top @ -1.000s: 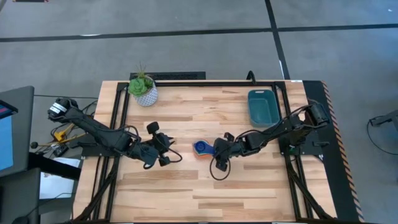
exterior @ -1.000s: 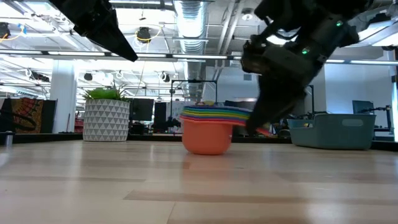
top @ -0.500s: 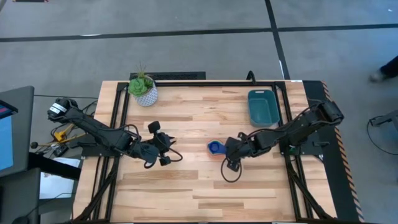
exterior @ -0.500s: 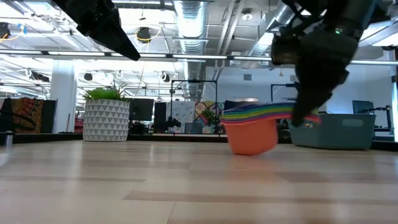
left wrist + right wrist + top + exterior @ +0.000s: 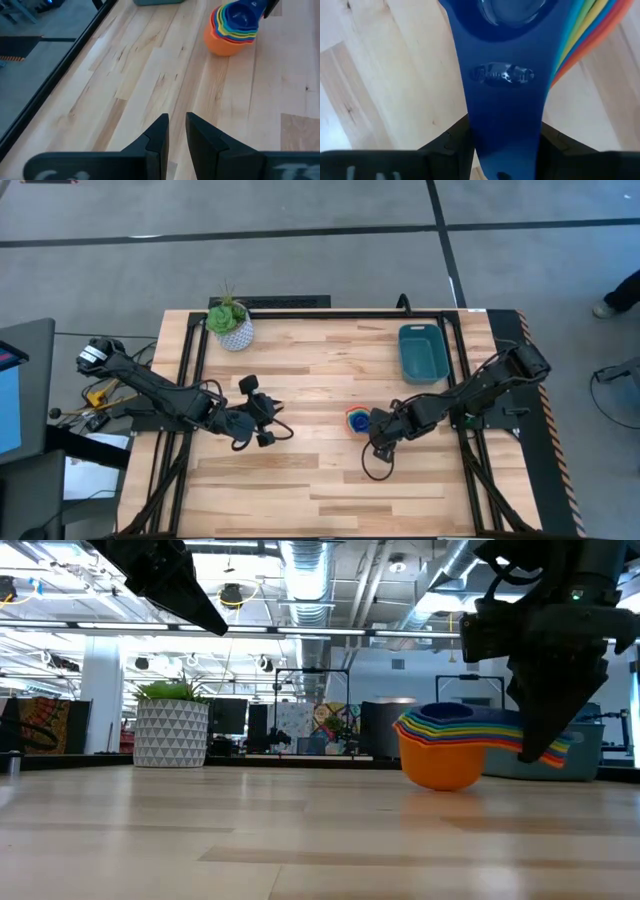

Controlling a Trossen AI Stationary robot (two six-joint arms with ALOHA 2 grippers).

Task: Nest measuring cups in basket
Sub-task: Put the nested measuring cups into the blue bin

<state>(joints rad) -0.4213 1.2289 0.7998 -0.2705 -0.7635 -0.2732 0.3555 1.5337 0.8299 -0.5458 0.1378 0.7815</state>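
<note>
Measuring cups [image 5: 357,419] sit nested in 1 stack on the wooden table [image 5: 300,480], right of its middle and well short of the basket [image 5: 422,352], which lies near the far right corner. From table height the stack [image 5: 448,743] shows an orange cup at the bottom resting on the wood, with yellow, green and blue rims layered above it and the handles fanned out to one side. The right gripper [image 5: 380,430] is clamped on those handles; its wrist camera shows the dark blue top handle [image 5: 502,95] pinched between the 2 fingers [image 5: 449,145], with the coloured edges of the other handles spread beside it. The left gripper [image 5: 262,423] hovers over the table left of the middle, well apart from the stack, its 2 fingers [image 5: 155,140] nearly together with only a narrow gap and nothing between them. A white pot with a green plant [image 5: 231,323] stands near the far left corner of the table.
</note>
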